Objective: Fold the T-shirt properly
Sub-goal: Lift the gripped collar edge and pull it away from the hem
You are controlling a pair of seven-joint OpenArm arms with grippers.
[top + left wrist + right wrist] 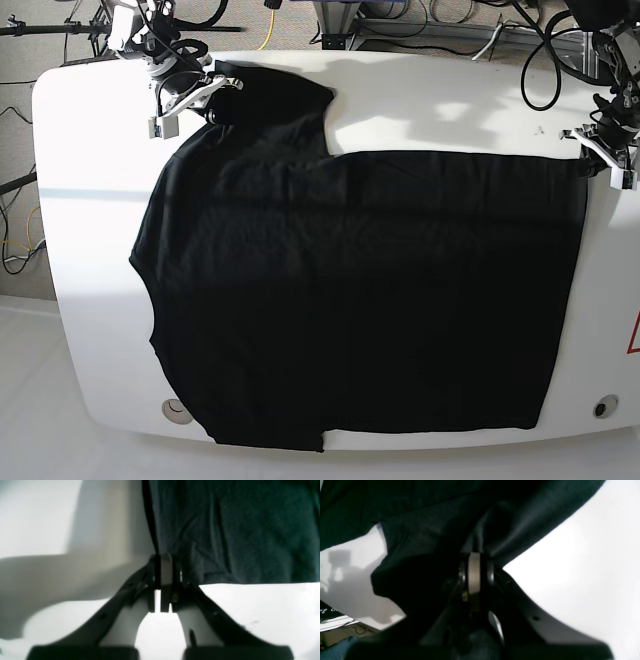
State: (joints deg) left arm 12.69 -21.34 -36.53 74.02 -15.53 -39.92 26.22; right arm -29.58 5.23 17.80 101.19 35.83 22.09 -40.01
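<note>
The large plain black T-shirt [360, 290] lay across the white counter [90, 260]. The left claw [163, 562] was clamped on its upper-right corner. The right claw [476, 566] was clamped on its upper-left sleeve.

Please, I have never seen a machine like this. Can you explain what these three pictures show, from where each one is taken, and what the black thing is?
The base view looks down from above on a white table with a black T-shirt spread over most of it. The machine is a robot with two arms, one at each far corner. The other two pictures come from small cameras mounted on the wrists, so each looks along its own gripper, a two-fingered clamp. The left gripper is shut on a corner of the T-shirt's edge, on the right side of the base view. The right gripper is shut on a bunched part of the fabric, at the upper left of the base view.
</note>
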